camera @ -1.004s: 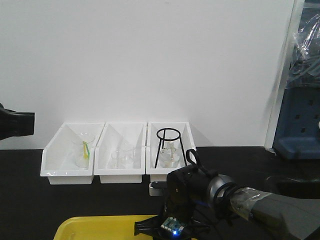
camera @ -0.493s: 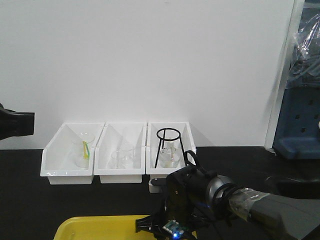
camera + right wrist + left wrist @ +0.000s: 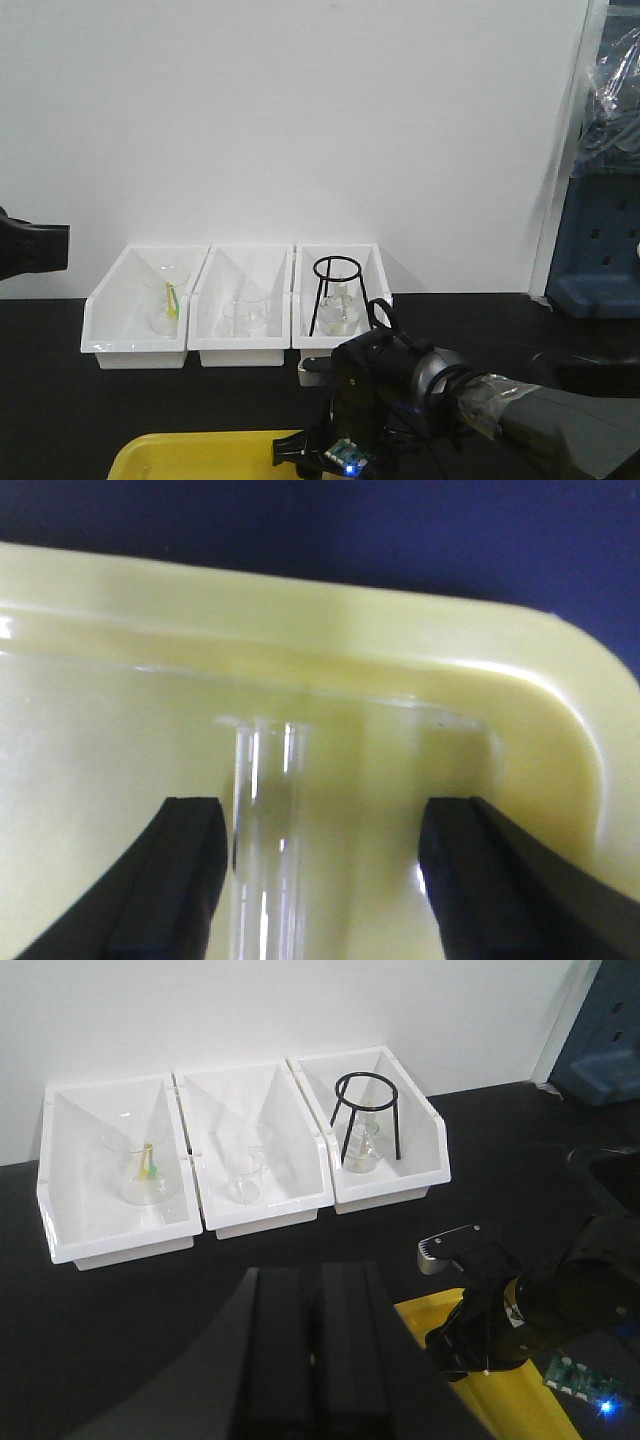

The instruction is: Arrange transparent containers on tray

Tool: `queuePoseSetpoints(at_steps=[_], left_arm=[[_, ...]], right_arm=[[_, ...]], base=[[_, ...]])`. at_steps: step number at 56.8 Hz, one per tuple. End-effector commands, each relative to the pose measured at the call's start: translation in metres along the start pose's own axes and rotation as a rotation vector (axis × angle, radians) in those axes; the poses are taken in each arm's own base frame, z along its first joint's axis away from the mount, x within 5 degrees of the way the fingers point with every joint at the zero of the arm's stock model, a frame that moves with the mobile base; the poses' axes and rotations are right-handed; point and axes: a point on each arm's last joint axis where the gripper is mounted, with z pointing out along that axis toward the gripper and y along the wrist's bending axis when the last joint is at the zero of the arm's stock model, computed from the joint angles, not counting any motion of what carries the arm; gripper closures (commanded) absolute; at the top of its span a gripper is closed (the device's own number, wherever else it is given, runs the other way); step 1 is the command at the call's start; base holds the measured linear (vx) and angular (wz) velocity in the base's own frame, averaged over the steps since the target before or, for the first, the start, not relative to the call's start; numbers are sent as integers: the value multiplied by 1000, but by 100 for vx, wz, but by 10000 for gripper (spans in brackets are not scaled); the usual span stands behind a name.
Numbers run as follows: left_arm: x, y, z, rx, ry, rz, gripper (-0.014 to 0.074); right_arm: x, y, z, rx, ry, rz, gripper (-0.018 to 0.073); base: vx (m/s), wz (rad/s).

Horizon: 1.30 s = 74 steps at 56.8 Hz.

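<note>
Right gripper (image 3: 320, 865) jaws stand wide over the shallow yellow plastic tray (image 3: 420, 650); the slender clear glass test tube (image 3: 268, 820) lies lengthwise between them, nearer one jaw.

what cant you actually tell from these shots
- Left gripper: left wrist view shows its dark fingers only as a blur.
- Test tube: right wrist view crops its lower end.
- Yellow tray: front view cuts it off at the bottom; the right arm covers its corner.
- Glassware in the white bins: too faint to count.
</note>
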Motion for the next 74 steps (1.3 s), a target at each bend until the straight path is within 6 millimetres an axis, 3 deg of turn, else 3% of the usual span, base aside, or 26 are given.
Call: queuePoseSetpoints(at_steps=[1,9,18,23,29,37,46,55,64,74], left_arm=[[-15,-3,-13,32,-115,-1,492],[-14,-3,-13,32,-114,-1,492],[-14,-3,-13,32,-114,0,492],[-14,-3,-13,32,-114,0,492],[-14,-3,-13,31,-114,0,492],[-15,-2,-16,31,-122,33,514],[-2,0,-21,37,-148,88,578],[36,8,-35,64,-220,106,603],[80,19,-51,90,-275,80,600],[120,29,-72,100,-310,69,596]], right_arm=[[-15,3,-41,-28,-97,-13,65],[-22,5,-73,-44,-145,-40,66],[-26,6,-125,-82,-266,-96,77],[-22,4,-167,-101,-353,-142,127],[-13,-2,-212,-106,-435,-184,250],[9,-16,-281,-96,-574,-241,571],[42,-36,-352,-71,-744,-288,572],[78,-55,-404,-62,-917,-323,569],[130,-77,-409,-84,-1099,-348,568],[189,-101,-363,-119,-1221,-343,568]], base=[[0,0],[0,0],[0,0],[0,0],[0,0],[0,0],[0,0],[0,0],[0,0],[0,0]])
